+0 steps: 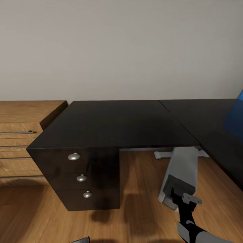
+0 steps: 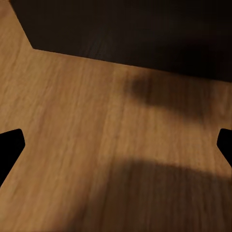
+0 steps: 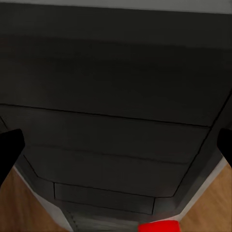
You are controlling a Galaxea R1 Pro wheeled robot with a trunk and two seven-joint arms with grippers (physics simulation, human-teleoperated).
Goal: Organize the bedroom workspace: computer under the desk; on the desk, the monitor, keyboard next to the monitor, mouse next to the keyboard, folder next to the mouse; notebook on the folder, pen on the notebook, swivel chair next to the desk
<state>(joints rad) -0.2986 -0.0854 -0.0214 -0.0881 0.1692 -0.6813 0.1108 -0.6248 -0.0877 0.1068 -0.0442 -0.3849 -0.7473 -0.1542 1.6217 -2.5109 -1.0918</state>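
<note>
Wooden floor [image 1: 141, 189] spreads out nearest, and low over it the right gripper [image 1: 184, 197] reaches toward the computer [image 1: 182, 175], a pale grey tower standing upright on the boards, its far end tucked under the desk [image 1: 128, 125] edge. The right wrist view looks straight onto the tower's dark front panel [image 3: 116, 121], the two black fingertips [image 3: 9, 150] set wide apart at either side and gripping nothing; a small red patch [image 3: 158, 226] shows near the case's edge. The left gripper [image 2: 116, 145] hangs over bare floor, likewise spread wide and empty, close by the dark drawer pedestal [image 1: 84, 179] with its three round silver knobs. Beyond, the desk's black top runs back to the plain wall [image 1: 121, 47] and turns toward the right, where a bright blue panel [image 1: 236, 114] stands at the edge. A light wooden drawer chest [image 1: 23, 128] stands just beside the desk on the left.
</note>
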